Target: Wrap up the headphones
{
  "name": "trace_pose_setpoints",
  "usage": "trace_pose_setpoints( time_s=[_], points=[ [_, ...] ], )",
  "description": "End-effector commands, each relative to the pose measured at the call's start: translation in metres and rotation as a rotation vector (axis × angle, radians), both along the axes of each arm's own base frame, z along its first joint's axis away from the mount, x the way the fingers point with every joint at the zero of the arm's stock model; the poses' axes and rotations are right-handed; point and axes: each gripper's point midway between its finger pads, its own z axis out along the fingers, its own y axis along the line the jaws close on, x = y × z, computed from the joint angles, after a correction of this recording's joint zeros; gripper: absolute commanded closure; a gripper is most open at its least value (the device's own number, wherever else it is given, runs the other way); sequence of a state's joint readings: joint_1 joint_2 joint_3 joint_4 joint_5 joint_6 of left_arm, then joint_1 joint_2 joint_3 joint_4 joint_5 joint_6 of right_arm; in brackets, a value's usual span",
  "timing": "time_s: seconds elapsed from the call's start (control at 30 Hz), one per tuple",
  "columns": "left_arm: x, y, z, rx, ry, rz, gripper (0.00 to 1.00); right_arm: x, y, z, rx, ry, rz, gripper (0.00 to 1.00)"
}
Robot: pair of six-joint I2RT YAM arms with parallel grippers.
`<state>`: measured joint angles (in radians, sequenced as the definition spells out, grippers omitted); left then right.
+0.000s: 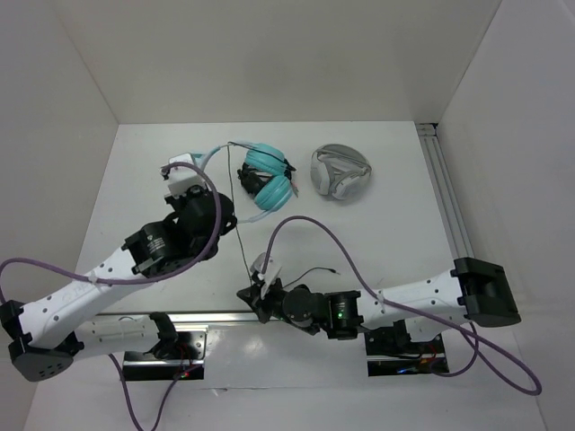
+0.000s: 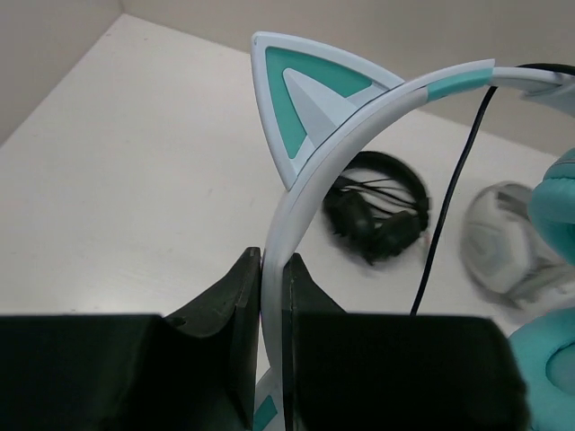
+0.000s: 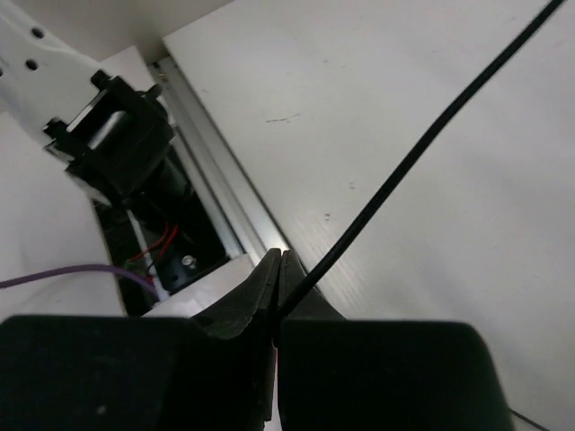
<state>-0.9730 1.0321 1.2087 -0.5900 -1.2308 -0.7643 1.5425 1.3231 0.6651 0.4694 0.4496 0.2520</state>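
The teal headphones [image 1: 267, 175] with a pale headband [image 1: 211, 153] are held up over the back middle of the table. My left gripper [image 1: 190, 164] is shut on the headband [image 2: 272, 242], just below a cat ear [image 2: 305, 99]; a teal ear cup [image 2: 552, 359] shows at the right. The thin black cable [image 1: 241, 224] runs taut from the headphones toward the near edge. My right gripper [image 1: 252, 289] is shut on the cable [image 3: 422, 153], pinched between its fingertips [image 3: 269, 274]. The cable's loose end [image 1: 319, 270] lies right of that gripper.
Black headphones [image 1: 253, 185] [image 2: 377, 211] lie on the table below the teal ones. Grey-white headphones [image 1: 341, 172] [image 2: 503, 247] lie to their right. A metal rail [image 1: 447, 197] runs along the table's right side, another along the near edge [image 3: 216, 171]. White walls enclose the table.
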Motion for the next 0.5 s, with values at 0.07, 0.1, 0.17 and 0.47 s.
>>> trace_pose_setpoints(
  time_s=[0.07, 0.1, 0.17, 0.47],
  points=[
    [0.016, 0.029, -0.006, 0.028, 0.033, 0.150, 1.00, 0.028, -0.033, 0.030, -0.175, -0.123, -0.224, 1.00],
    [0.015, 0.030, -0.010, 0.037, 0.055, 0.158, 1.00, 0.030, -0.040, 0.028, -0.215, -0.133, -0.238, 1.00],
    [0.014, 0.032, -0.007, 0.085, 0.084, 0.166, 1.00, 0.036, -0.044, 0.038, -0.225, -0.144, -0.274, 1.00],
    [0.026, 0.034, -0.025, 0.182, 0.210, 0.161, 1.00, 0.013, -0.056, 0.080, -0.255, -0.223, -0.262, 1.00]
  ],
)
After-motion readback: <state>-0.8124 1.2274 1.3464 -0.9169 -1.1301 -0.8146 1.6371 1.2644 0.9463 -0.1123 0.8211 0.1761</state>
